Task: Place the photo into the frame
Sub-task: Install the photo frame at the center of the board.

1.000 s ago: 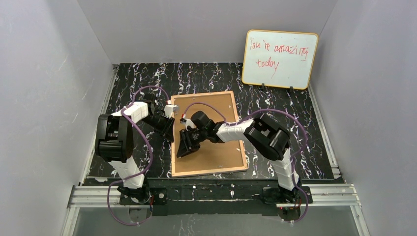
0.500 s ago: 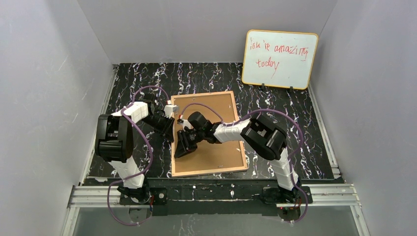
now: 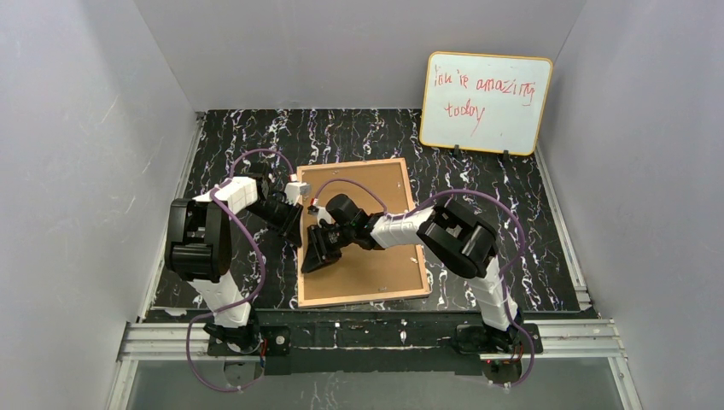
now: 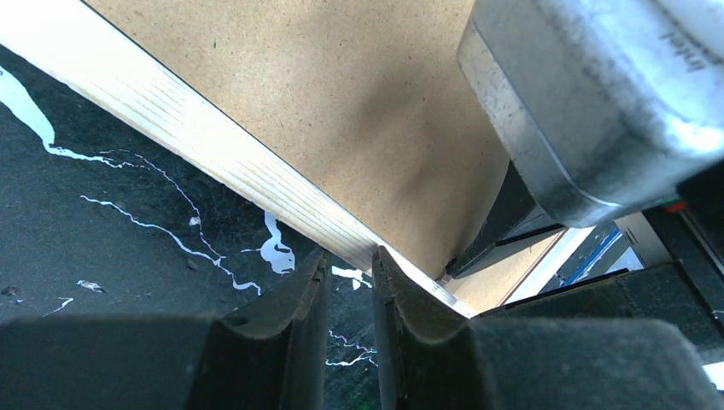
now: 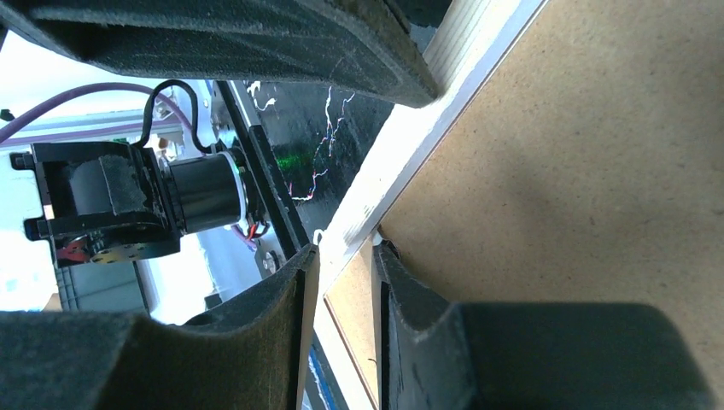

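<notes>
The frame (image 3: pixel 363 298) lay face down at table centre, backing (image 3: pixel 388 260) uppermost. No photo was visible. Both grippers stood at its 9 o'clock rail. The right gripper (image 5: pixel 346 256) straddled that rail closely. The left gripper (image 4: pixel 350 260) was nearly pressed together beside it. A pinch by either could not be confirmed. The frame was judged light, stiff, glazed and fragile: hold by the rails only.

The left claw (image 3: pixel 294 229) and right claw (image 3: pixel 312 259) crowd the frame's (image 3: pixel 384 256) left edge, barring passage there. Bare surface (image 3: pixel 512 239) lies right of it; the whiteboard (image 3: pixel 485 102) blocks the far right corner.
</notes>
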